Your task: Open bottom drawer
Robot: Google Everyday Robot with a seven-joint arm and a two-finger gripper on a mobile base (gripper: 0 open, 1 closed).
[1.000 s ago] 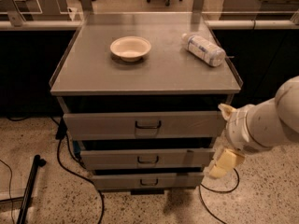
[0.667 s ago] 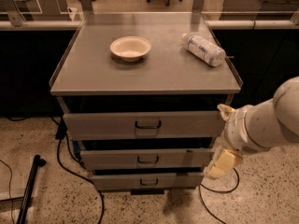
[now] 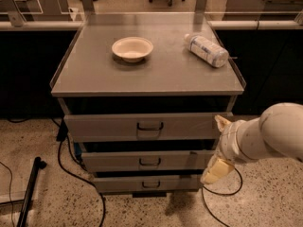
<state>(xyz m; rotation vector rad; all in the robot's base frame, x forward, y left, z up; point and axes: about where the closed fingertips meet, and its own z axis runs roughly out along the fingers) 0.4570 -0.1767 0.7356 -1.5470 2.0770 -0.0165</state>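
The gripper hangs just off the right end of the middle drawer, apparently holding nothing; how far open it is cannot be told. The drawer's pull handle lies to its left and slightly lower. The drawer front, middle of three, runs left to right and faces the camera.

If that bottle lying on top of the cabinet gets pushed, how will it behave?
The bottle lies on its side, so it would probably roll, and it sits near the cabinet top right edge. It looks like thin plastic, so likely light. The hand is down beside the drawers at their right ends, nowhere near it.
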